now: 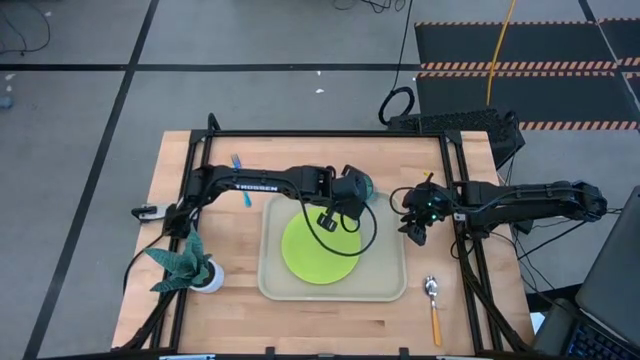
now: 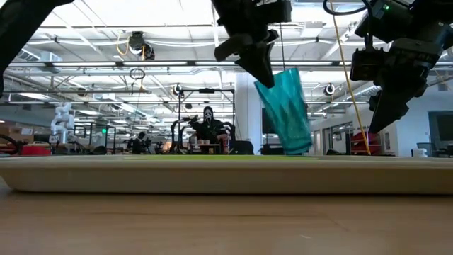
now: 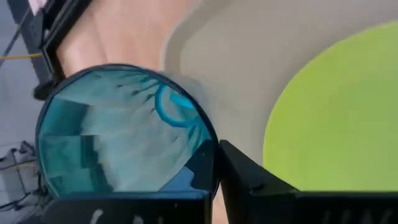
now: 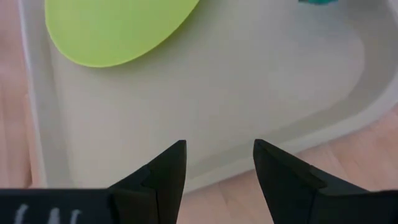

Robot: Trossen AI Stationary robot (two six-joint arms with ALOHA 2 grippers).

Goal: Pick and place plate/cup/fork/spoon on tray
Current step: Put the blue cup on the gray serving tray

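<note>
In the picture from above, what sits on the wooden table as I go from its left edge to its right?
Potted plant → fork → plate lying on the tray → spoon. The cup, held by the left gripper, overlaps the tray's span, so I leave it out.

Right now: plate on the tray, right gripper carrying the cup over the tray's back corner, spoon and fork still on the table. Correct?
One thing is off: the left gripper holds the cup, tilted, as the low view shows. The right gripper hangs open and empty. The plate is on the tray; the spoon and fork lie on the table.
</note>
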